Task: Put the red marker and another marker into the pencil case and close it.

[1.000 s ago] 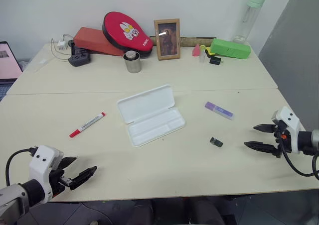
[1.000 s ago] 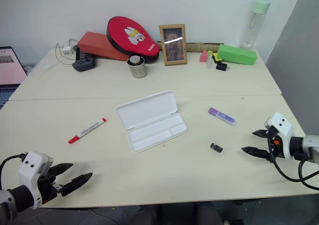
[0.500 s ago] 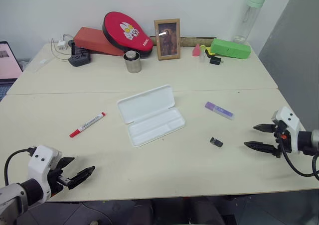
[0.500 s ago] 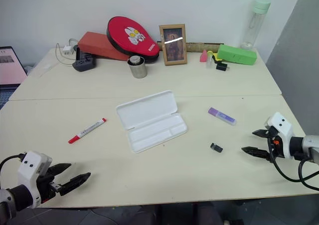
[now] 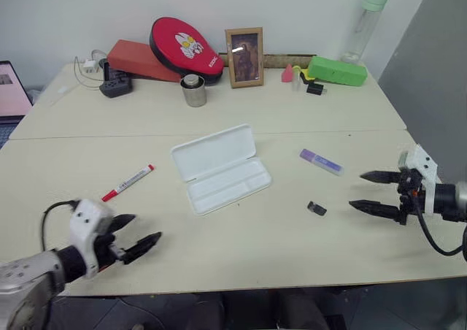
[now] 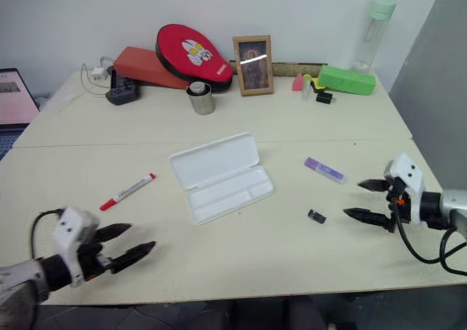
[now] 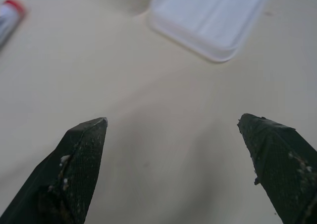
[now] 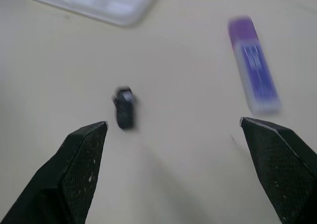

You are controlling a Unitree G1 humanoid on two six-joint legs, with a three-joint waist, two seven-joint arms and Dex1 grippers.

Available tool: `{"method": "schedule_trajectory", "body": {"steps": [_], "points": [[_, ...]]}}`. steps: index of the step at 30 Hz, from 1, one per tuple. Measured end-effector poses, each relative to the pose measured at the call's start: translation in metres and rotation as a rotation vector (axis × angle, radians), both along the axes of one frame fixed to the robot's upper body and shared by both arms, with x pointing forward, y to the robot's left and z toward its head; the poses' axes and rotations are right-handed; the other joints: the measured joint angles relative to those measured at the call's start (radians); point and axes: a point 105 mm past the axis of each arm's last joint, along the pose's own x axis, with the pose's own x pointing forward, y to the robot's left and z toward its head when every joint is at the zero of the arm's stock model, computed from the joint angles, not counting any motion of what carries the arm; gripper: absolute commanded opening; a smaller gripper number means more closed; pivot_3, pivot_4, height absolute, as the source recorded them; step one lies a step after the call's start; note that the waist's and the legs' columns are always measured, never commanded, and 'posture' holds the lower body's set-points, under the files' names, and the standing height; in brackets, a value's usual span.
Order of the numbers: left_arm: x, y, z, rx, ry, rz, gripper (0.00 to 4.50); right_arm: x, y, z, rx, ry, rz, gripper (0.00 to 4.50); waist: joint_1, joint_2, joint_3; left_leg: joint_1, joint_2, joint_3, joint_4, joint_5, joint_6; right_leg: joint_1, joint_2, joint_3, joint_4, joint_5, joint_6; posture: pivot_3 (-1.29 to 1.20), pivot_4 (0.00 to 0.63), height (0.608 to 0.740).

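The white pencil case (image 5: 221, 168) lies open in the middle of the table, lid flat behind its tray. The red marker (image 5: 128, 182) rests to its left, the purple marker (image 5: 320, 161) to its right. My left gripper (image 5: 139, 235) is open near the front left edge, below the red marker, pointing toward the case (image 7: 208, 16). My right gripper (image 5: 368, 191) is open at the right side, its fingers spread just right of the purple marker (image 8: 253, 71) and a small black object (image 5: 316, 209). Nothing is held.
Along the back edge stand a metal cup (image 5: 194, 90), a photo frame (image 5: 244, 57), a red pad (image 5: 184, 48) on a red box, a green box (image 5: 337, 71), a bottle (image 5: 366, 23) and a charger (image 5: 115, 87). A laptop (image 5: 11, 89) sits far left.
My left gripper has moved right and forward over the table. My right gripper has risen and shifted left toward the purple marker. Both stay open.
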Motion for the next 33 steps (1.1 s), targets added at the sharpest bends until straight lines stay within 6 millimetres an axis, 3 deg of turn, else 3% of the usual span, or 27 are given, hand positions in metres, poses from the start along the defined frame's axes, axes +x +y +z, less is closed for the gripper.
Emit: {"method": "schedule_trajectory", "body": {"steps": [3, 6, 11, 17, 22, 25, 33], "points": [[0.019, -0.027, 0.01, -0.01, -0.054, -0.119, 4.49, -0.004, 0.016, 0.014, -0.003, -0.055, 0.069, 4.5, 0.002, -0.001, 0.0, 0.0, 0.0, -0.001, 0.0, 0.0, 0.0, 0.001, 0.0, -0.001, -0.001, 0.0, 0.0, 0.0, 0.15, 0.74], [0.037, -0.055, 0.012, -0.013, -0.085, -0.211, 4.49, -0.005, 0.033, 0.013, -0.015, -0.066, 0.12, 4.5, 0.003, -0.001, 0.0, -0.001, -0.002, 0.0, 0.001, 0.0, 0.0, 0.0, 0.0, -0.001, 0.0, 0.0, 0.001, 0.0, 0.15, 0.74], [0.048, -0.1, -0.005, -0.038, -0.053, -0.331, 4.49, -0.005, 0.053, 0.011, -0.028, -0.096, 0.162, 4.5, 0.001, -0.001, 0.0, -0.001, -0.001, 0.0, 0.001, 0.0, 0.0, 0.0, 0.0, -0.001, 0.0, 0.0, 0.001, 0.0, 0.15, 0.74], [0.054, -0.12, -0.015, -0.036, -0.043, -0.36, 4.49, -0.004, 0.057, 0.011, -0.029, -0.103, 0.144, 4.5, 0.001, -0.001, 0.001, -0.001, -0.002, -0.001, 0.001, 0.0, 0.001, 0.0, 0.0, -0.001, 0.0, 0.0, 0.001, 0.0, 0.15, 0.74], [0.064, -0.122, -0.029, 0.032, -0.048, -0.336, 4.49, -0.006, 0.059, 0.013, -0.026, -0.112, 0.145, 4.5, 0.001, -0.001, 0.001, -0.001, -0.002, -0.001, 0.001, 0.0, 0.001, 0.0, 0.0, -0.001, 0.0, 0.0, 0.001, 0.0, 0.15, 0.74], [0.066, -0.124, -0.029, 0.035, -0.055, -0.327, 4.05, -0.006, 0.059, 0.015, -0.018, -0.118, 0.146, 4.5, 0.001, -0.001, 0.001, -0.001, -0.002, -0.001, 0.001, 0.0, 0.001, 0.0, 0.0, -0.001, 0.0, 0.0, 0.001, 0.0, 0.15, 0.74], [0.068, -0.125, -0.03, 0.054, -0.064, -0.325, 2.4, -0.009, 0.061, 0.017, -0.001, -0.112, 0.174, 4.5, 0.001, -0.001, 0.001, -0.001, -0.002, -0.001, 0.001, 0.0, 0.001, 0.0, 0.0, -0.001, 0.0, 0.0, 0.001, 0.0, 0.15, 0.74]]}}
